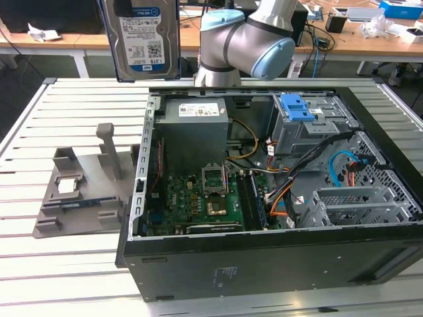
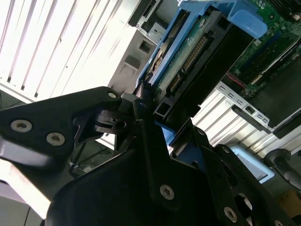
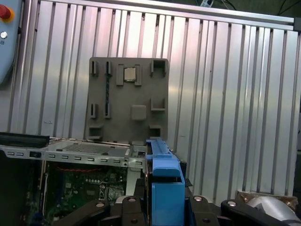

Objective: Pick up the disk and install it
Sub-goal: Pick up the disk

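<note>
You're in the carry step. The pincer (image 2: 149, 104) is clamped on the flat silver hard disk (image 1: 145, 39) with the blue-and-white label, gripping it by its bright blue plastic carrier. In the second wrist view the black fingers (image 2: 146, 141) press against the carrier's edge. In the exterior view the disk hangs upright, label toward the camera, high above the far edge of the slatted aluminium tabletop (image 1: 66, 277) and just to the exterior view's left of the grey-and-blue robot arm (image 1: 244, 39). So it's lifted, not yet installed. Its likely home, I'd judge, is the grey metal drive cage with the blue top (image 1: 295, 113) inside the open black computer case (image 1: 264, 257), well apart from the disk. Getting there calls for turning the disk to match the bay and entering straight and square. Mind the bundle of black and orange cables (image 1: 291, 188) draped just beside the cage, and the case's rim. At the exterior view's left, the grey moulded fixture tray (image 1: 79, 191) holds a small square silver chip (image 3: 130, 74), out of your way.
</note>
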Motion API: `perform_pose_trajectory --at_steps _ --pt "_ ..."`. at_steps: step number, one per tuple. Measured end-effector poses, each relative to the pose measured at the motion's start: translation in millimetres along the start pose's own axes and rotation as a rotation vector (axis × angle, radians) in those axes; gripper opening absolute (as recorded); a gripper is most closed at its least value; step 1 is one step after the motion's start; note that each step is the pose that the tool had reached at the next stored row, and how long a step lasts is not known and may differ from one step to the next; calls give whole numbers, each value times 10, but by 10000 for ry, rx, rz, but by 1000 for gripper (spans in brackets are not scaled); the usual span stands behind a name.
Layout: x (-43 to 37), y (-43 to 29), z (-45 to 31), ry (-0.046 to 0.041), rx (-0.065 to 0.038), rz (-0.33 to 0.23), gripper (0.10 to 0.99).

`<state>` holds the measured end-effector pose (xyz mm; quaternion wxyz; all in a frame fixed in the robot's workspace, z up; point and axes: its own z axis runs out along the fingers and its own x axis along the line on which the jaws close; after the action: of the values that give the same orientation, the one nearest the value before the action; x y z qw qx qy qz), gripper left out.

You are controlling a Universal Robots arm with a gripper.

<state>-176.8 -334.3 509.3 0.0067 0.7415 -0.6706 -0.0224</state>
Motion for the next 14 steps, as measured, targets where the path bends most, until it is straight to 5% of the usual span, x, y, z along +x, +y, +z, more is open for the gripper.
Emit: perform_pose_trajectory --at_steps 14 --pt "75 -297 109 1 -1 -1 369"
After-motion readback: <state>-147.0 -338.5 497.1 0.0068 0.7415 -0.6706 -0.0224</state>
